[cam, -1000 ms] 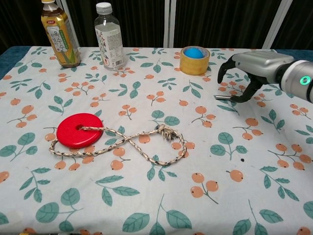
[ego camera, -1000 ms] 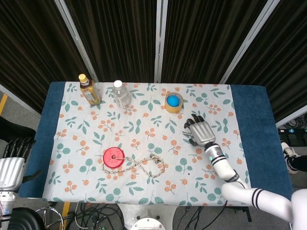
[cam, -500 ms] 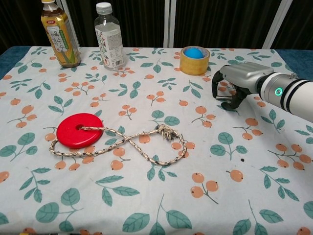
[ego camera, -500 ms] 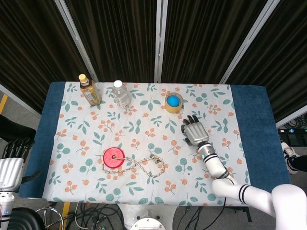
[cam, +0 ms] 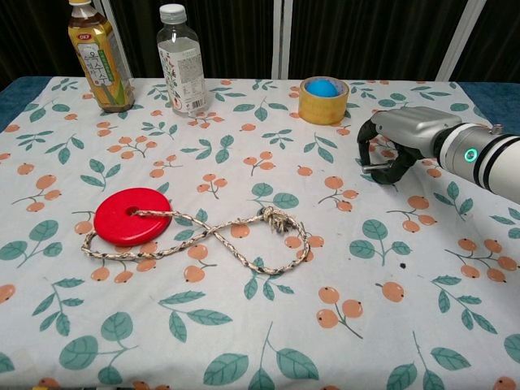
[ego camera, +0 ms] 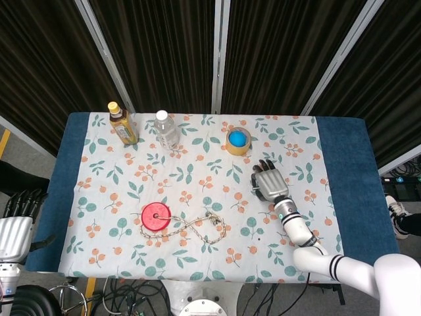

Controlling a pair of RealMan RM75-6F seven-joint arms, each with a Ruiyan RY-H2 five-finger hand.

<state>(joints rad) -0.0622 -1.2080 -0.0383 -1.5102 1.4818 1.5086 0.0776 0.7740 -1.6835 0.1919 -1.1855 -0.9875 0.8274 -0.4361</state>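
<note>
My right hand (ego camera: 270,182) (cam: 400,140) is at the right middle of the table, palm down and fingers curled. A thin silver stick (cam: 374,169) lies at table level, pinched between its thumb and fingertips. The yellow tape roll (ego camera: 238,141) (cam: 322,100) with a blue ball (cam: 322,87) in its hole stands just beyond the hand. My left hand (ego camera: 16,227) hangs off the table's left edge, holding nothing, and shows only in the head view.
A red disc (cam: 132,215) with a looped rope (cam: 244,240) lies left of centre. A tea bottle (cam: 99,55) and a clear water bottle (cam: 180,58) stand at the far left. The floral cloth (cam: 268,325) covers the table.
The right hand came down to the stick and curled its fingers in. The left hand stayed put.
</note>
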